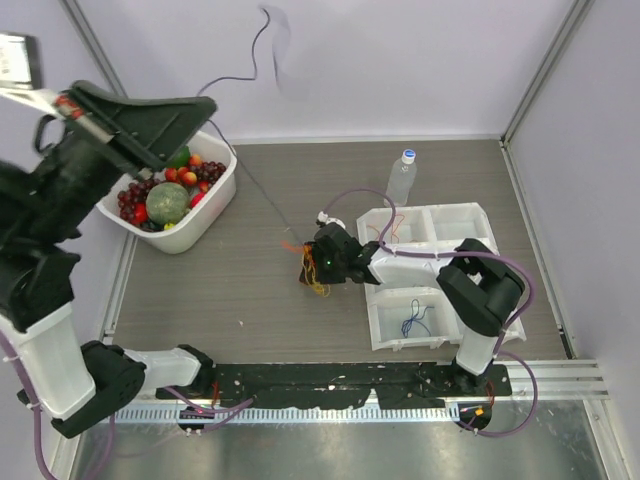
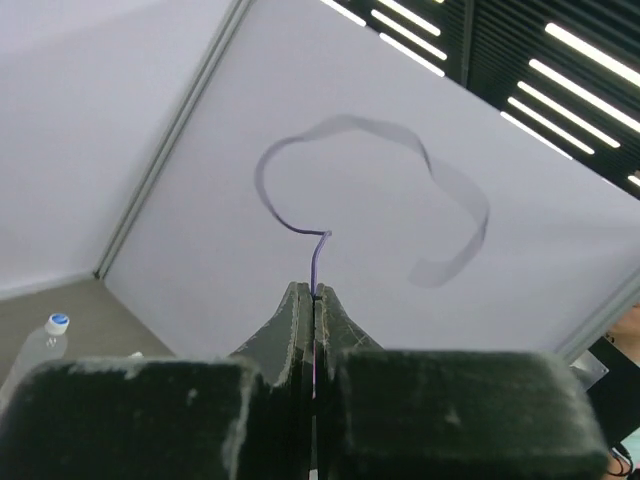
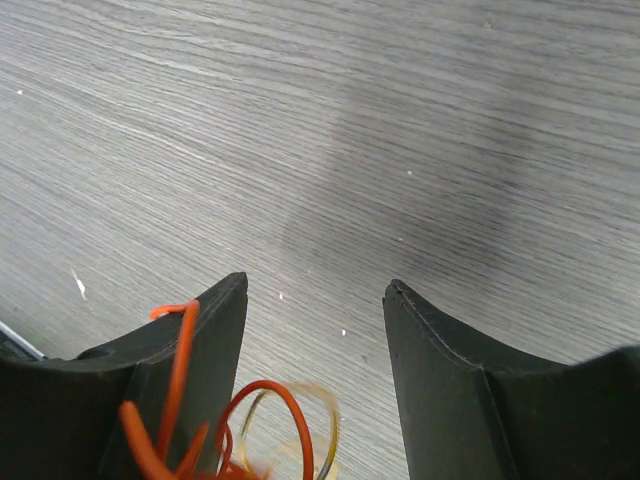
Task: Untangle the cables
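High over the bench, the left end effector is clamped on one thin purplish cable that slants toward 4 o'clock into the tangle. The right end effector hangs right there, partly open and empty, with orange loops at its 7 o'clock.

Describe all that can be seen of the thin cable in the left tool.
The cable is a very thin, purplish, flexible wire, pinched in the shut left tool high above the table. Its free end rises past the tool and bends sideways, blurring into a loop against the wall. It seems to run down to the tangle.
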{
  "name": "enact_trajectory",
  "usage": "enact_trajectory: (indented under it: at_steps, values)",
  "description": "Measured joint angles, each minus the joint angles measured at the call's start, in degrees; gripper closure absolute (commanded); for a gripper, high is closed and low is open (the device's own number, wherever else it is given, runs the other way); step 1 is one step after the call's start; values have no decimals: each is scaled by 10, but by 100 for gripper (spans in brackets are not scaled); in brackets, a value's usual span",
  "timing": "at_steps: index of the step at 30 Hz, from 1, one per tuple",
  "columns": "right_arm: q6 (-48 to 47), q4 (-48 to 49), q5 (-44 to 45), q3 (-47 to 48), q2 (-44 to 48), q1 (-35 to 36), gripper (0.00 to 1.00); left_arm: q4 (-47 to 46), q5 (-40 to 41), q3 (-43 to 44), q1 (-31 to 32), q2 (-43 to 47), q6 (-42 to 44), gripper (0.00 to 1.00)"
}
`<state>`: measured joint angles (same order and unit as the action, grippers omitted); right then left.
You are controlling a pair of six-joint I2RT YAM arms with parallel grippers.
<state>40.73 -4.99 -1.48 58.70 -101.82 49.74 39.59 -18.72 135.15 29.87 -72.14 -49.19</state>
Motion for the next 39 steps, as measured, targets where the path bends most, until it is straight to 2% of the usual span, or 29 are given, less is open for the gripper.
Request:
enact_trajectory:
  at_steps: [3,7,15,21,30,35,39]
  values:
    - [0,-7,11,-3,1,1,38,-10,7,33,0,4,2,100]
    - [-1,-21,34,-9,18,2,38,-25,20,5,0,37,1,100]
    - [-15,-49,63,-5,41,1,35,-29,44,-6,0,35,-1,100]
    - [-57,-144,61,96,49,-5,35,21,101,-84,0,56,0,100]
    - [-87,-177,27,201,182,-20,33,104,157,-160,0,57,5,100]
    - [-102,-128,-68,161,226,-25,31,112,159,-159,0,45,4,100]
    - [-143,-66,-108,75,286,30,32,114,159,-144,0,41,3,100]
